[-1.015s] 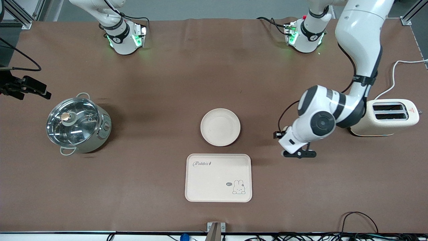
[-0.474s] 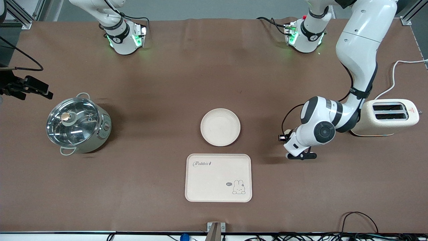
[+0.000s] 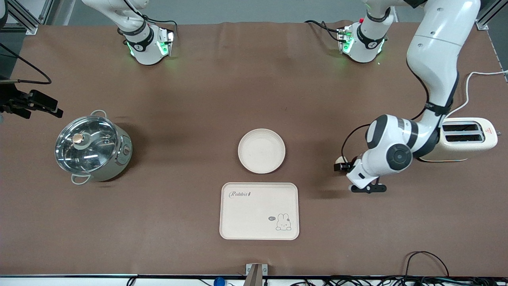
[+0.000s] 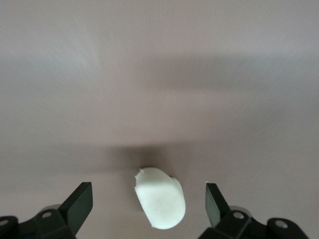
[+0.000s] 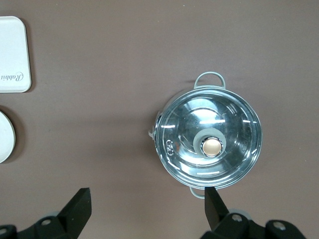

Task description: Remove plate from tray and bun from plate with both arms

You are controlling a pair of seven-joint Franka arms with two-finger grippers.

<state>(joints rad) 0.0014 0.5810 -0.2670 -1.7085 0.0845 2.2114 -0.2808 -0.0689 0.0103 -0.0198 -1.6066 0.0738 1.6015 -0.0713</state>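
Observation:
The bun (image 4: 160, 197) lies on the brown table between the open fingers of my left gripper (image 4: 148, 192), apart from both. In the front view only its edge (image 3: 339, 160) peeks out beside the left gripper (image 3: 343, 165), which is low over the table between the plate and the toaster. The round cream plate (image 3: 261, 151) sits empty mid-table, just farther from the front camera than the tray. My right gripper (image 5: 147, 199) is open and empty, high over the table beside the pot; the plate's edge (image 5: 5, 137) shows there too.
A cream rabbit tray (image 3: 258, 210) lies near the front edge. A steel pot with a glass lid (image 3: 93, 145) stands toward the right arm's end. A cream toaster (image 3: 464, 139) with its cord stands toward the left arm's end, close to the left arm's elbow.
The left arm has lowered and shifted slightly toward the toaster, and the bun's edge now shows beside its gripper. The plate, tray and pot have not moved.

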